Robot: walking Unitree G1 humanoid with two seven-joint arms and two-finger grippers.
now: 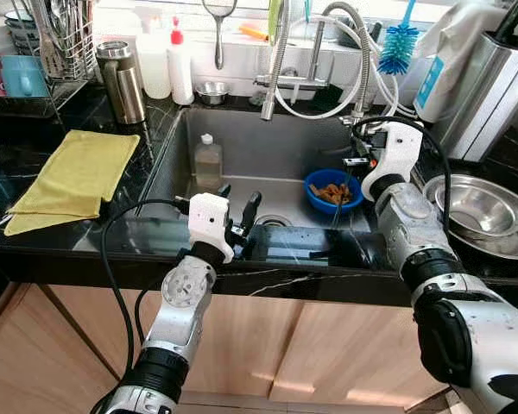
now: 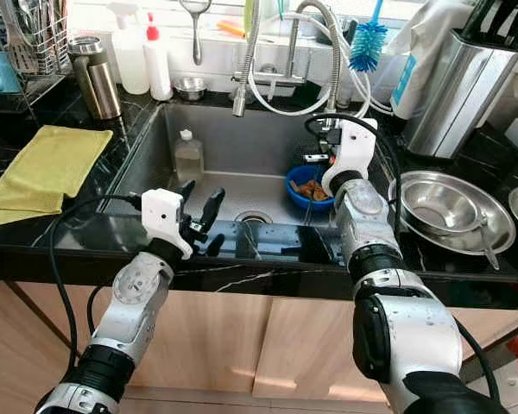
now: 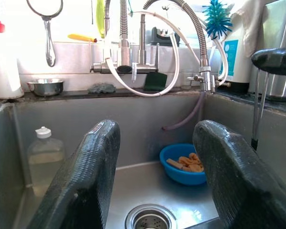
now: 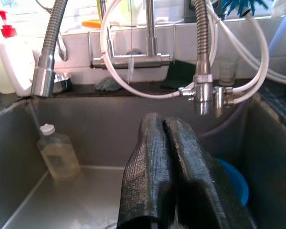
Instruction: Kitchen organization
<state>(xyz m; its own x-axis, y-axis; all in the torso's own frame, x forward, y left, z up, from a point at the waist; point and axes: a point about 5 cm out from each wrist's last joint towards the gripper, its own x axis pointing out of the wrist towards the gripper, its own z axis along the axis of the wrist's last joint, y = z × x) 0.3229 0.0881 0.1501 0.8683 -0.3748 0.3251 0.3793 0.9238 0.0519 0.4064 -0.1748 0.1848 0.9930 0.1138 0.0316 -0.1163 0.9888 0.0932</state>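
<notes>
The left gripper point(image 1: 238, 216) hangs over the sink's front edge, fingers spread wide and empty. Ahead of it and toward the right gripper sits a blue bowl point(image 1: 333, 189) of food scraps on the sink point(image 1: 268, 147) floor. The right gripper point(image 4: 174, 167), fingers closed on a thin metal utensil, hovers just above that bowl. A clear bottle point(image 1: 208, 161) stands in the far left corner.

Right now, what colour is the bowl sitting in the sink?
The bowl is bright blue, with brownish food scraps inside. The left wrist view shows it best.
</notes>
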